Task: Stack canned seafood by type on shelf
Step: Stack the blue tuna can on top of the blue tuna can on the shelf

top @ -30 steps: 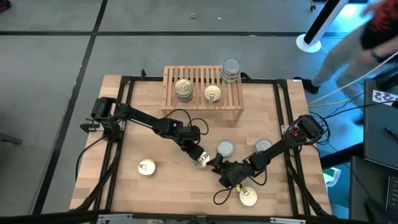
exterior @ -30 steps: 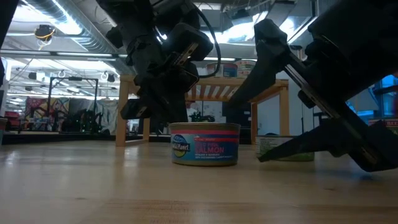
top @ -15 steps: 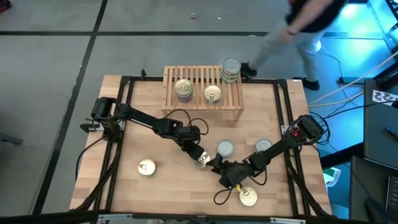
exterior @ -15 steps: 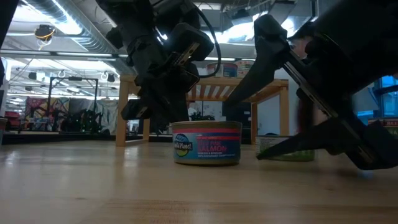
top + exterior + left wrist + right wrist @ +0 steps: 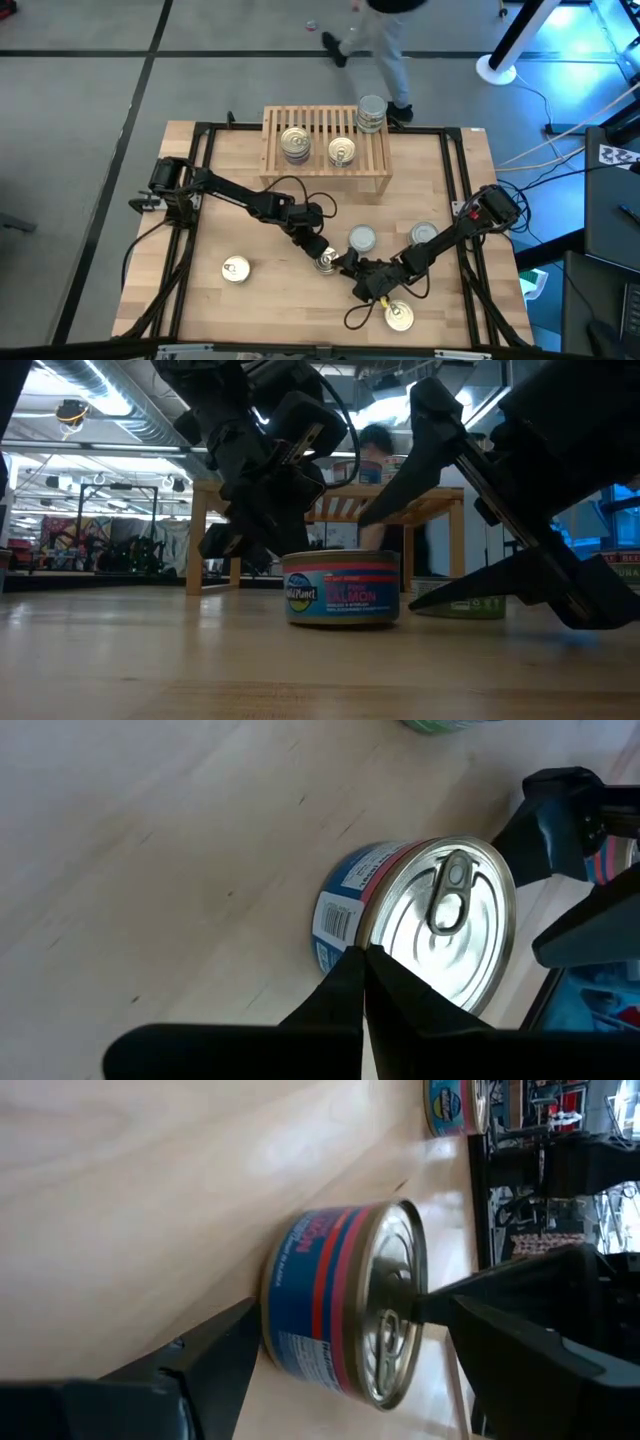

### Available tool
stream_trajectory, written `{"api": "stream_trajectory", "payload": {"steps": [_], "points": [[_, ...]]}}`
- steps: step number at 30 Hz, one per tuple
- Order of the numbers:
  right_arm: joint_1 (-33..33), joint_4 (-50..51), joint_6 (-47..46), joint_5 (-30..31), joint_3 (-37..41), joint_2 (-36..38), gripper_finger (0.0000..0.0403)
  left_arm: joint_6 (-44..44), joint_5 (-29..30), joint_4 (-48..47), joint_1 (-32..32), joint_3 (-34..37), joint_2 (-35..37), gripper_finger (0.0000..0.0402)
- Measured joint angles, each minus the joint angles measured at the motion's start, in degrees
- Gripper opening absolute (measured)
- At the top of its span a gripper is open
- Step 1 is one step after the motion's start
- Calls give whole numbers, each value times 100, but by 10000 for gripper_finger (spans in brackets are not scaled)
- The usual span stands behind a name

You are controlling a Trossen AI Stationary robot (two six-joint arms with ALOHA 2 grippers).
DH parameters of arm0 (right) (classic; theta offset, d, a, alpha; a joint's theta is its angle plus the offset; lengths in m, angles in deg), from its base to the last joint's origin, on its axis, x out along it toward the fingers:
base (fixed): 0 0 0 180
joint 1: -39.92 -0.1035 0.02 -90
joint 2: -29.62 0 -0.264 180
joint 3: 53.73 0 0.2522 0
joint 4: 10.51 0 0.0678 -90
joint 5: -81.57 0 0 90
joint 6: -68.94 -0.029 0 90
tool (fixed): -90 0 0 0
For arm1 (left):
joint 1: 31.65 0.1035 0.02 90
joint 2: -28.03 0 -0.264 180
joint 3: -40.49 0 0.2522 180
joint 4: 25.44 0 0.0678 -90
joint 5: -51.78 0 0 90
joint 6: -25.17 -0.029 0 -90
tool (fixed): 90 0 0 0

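Bare wood is seen over much of the table (image 5: 250, 215) on the left arm's side, where only one gold-lidded tin (image 5: 236, 269) stands, well apart from the edges. Near the middle, a blue-and-red salmon tin (image 5: 326, 261) stands upright. The left gripper (image 5: 320, 250), pressed together, touches its lid. The right gripper (image 5: 350, 268) is spread wide, one finger (image 5: 215, 1355) over the tin's lid, the other low beside its wall. Stacked tins are borne by the shelf (image 5: 325, 150) at the far edge.
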Motion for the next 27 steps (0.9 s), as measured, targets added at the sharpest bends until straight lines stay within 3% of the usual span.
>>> {"api": "stream_trajectory", "payload": {"steps": [21, 27], "points": [[-32, 15, -24, -216, 0, 0, 319, 107, -224, 83, 169, -2, 4, 0], [-32, 15, -45, -270, 0, 0, 319, 254, -339, 590, 172, 9, 21, 0]]}}
